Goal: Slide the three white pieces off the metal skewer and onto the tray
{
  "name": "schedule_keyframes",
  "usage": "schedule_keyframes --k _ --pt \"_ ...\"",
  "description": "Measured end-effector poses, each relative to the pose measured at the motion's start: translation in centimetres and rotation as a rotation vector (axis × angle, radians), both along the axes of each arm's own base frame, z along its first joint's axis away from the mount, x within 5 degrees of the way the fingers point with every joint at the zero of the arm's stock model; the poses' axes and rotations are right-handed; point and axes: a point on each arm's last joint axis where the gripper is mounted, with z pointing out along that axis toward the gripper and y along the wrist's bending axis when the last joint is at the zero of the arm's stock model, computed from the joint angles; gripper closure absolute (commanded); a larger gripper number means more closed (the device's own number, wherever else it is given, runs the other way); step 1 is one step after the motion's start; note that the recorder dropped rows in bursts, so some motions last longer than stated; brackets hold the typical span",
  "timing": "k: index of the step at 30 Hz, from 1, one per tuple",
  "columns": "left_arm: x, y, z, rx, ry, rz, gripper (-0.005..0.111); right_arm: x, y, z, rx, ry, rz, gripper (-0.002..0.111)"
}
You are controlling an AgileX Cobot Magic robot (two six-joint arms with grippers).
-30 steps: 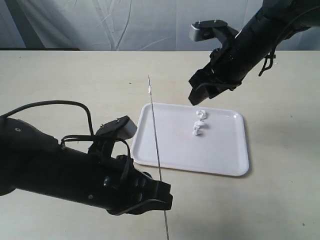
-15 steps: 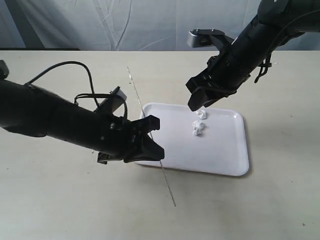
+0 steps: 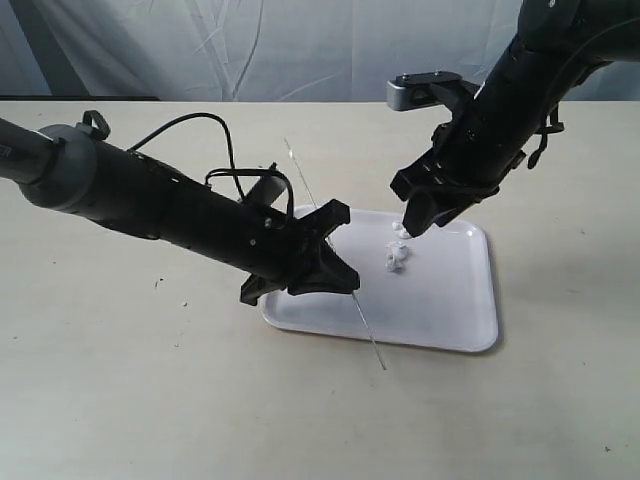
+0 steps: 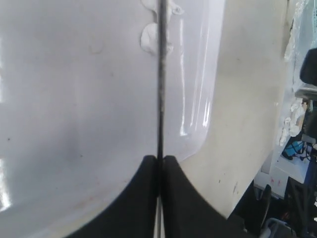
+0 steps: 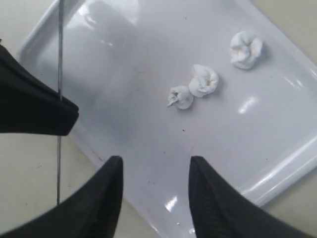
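Observation:
Three white pieces (image 5: 204, 80) lie loose on the white tray (image 5: 148, 49), close together; in the exterior view they (image 3: 397, 255) sit near the tray's (image 3: 450, 300) far middle. The thin metal skewer (image 3: 371, 336) slants over the tray's left part, and my left gripper (image 3: 335, 255) is shut on it. In the left wrist view the jaws (image 4: 159, 159) pinch the skewer (image 4: 161, 74), with a white piece (image 4: 147, 38) on the tray (image 4: 74, 99) behind it. My right gripper (image 5: 154, 166) hangs open above the tray; in the exterior view it (image 3: 412, 222) is just beside the pieces.
The tray rests on a beige table (image 3: 150, 400). The left arm (image 3: 150, 205) with its cable lies across the table toward the tray. A pale curtain (image 3: 250, 50) hangs behind the table's far edge.
My left arm has swung from the table's front to the tray's left part, carrying the skewer, which now slants over the tray. My right gripper has shifted slightly right and lower, toward the pieces.

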Motion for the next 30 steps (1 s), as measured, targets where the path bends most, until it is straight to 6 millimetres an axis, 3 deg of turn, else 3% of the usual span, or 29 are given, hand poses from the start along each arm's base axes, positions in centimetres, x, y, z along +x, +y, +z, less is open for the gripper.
schedule_keyframes --k 9,11,14,18,21,24,30 --pt "-0.1 0.2 -0.3 0.043 -0.010 -0.017 0.106 0.2 -0.2 -0.1 -0.020 -0.015 -0.015 0.067" --pt "-0.1 0.2 -0.3 0.046 -0.005 -0.017 0.099 0.2 -0.2 -0.1 -0.020 -0.015 -0.015 0.067" --pt "-0.2 0.3 -0.4 0.056 -0.008 -0.029 0.079 0.2 -0.2 -0.1 -0.020 -0.017 -0.016 0.067" --pt "-0.1 0.3 -0.4 0.058 -0.007 -0.026 0.075 0.2 -0.2 -0.1 -0.020 -0.016 -0.019 0.067" --pt "-0.1 0.3 -0.4 0.059 -0.005 -0.022 0.085 0.2 -0.2 -0.1 -0.019 -0.020 -0.021 0.067" --pt "-0.1 0.5 -0.6 0.092 -0.056 -0.054 0.107 0.4 -0.2 0.0 -0.017 -0.033 -0.025 0.067" --pt "0.3 1.5 0.5 0.239 -0.245 -0.120 0.107 1.0 -0.1 0.0 -0.006 -0.103 -0.052 0.067"
